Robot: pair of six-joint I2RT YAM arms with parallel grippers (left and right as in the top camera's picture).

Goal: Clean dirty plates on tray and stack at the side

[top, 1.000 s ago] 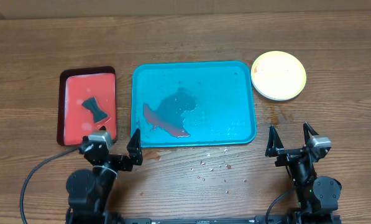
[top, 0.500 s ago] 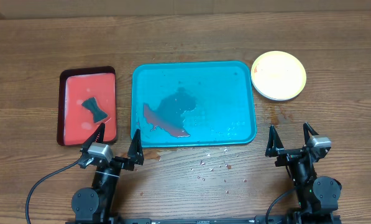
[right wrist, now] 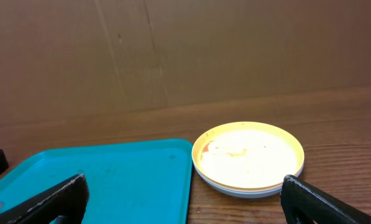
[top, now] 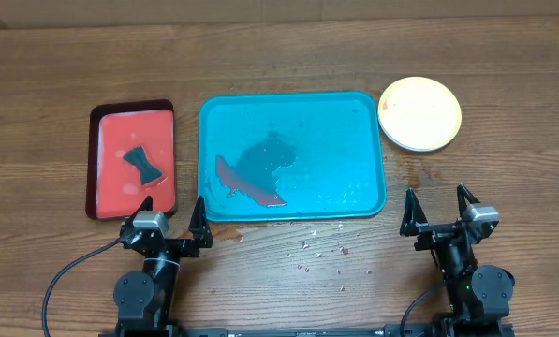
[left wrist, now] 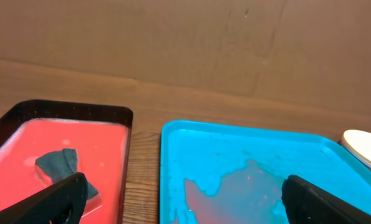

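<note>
1. Left gripper (top: 174, 204): at 7 o'clock on the table (top: 504, 56), near edge. Fingers spread wide, nothing between them. In its wrist view the tips frame both trays.
2. Right gripper (top: 435, 194): at 5 o'clock, near edge. Fingers spread wide, nothing held. In its wrist view the tips frame the plates and the tray's far right corner.
3. Crumbs (top: 321, 250): small reddish and pale bits scattered on the wood at 6 o'clock, between the grippers, just in front of the tray's near rim.
4. Tray (top: 354, 112): turquoise, rectangular with a raised rim, at table centre. No plates on it. The surface looks wet.
5. Smear (top: 246, 184): a red sauce patch on the tray floor towards its 7 o'clock corner, joined to a darker wet patch on its far side.
6. Red tray (top: 110, 126): smaller, with a dark border, at 9 o'clock, just beside the tray and apart from it. Pale streaks show on its floor.
7. Cloth (top: 143, 166): dark and crumpled, lying inside the red tray near its middle.
8. Plates (top: 419, 112): stacked on the table at 2 o'clock, off the tray, just beside its far right corner. Whether they touch it cannot be told. The top plate is yellow-rimmed with a pale centre and faint specks. The right wrist view shows a white edge under it; the full count cannot be told.
9. Wall (right wrist: 173, 43): brown board, upright at 12 o'clock behind the table.
</note>
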